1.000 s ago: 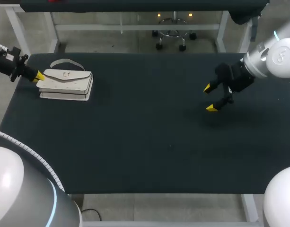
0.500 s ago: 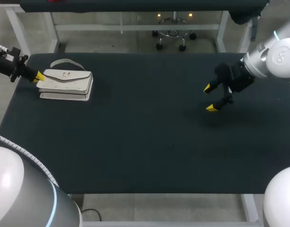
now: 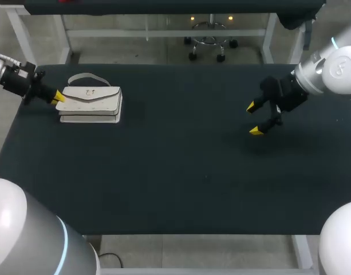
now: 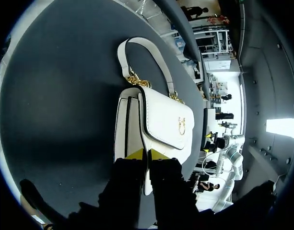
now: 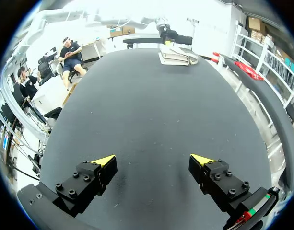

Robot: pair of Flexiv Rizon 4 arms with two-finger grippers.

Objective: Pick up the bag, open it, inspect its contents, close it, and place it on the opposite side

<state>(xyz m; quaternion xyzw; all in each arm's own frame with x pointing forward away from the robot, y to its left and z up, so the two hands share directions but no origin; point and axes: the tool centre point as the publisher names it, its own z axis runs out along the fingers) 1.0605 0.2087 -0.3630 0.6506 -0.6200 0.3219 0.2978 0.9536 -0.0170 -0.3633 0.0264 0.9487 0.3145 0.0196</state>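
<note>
A white handbag (image 3: 90, 103) with a gold clasp and a curved handle lies flat at the table's far left. My left gripper (image 3: 59, 97) is at the bag's left end. In the left wrist view its yellow tips (image 4: 147, 154) stand close together, pinching the dark-trimmed edge of the bag (image 4: 156, 124) where the flap meets the body. My right gripper (image 3: 254, 118) hovers open over the right part of the table with nothing between its fingers (image 5: 154, 160). From the right wrist view the bag (image 5: 177, 55) lies far ahead, with my left arm (image 5: 168, 34) behind it.
The dark table top (image 3: 181, 172) carries nothing else. Its far edge (image 3: 164, 65) runs just behind the bag's handle, and its left edge is close to my left gripper.
My left gripper has moved right and slightly nearer, and the bag has shifted right with it. The right arm has not moved.
</note>
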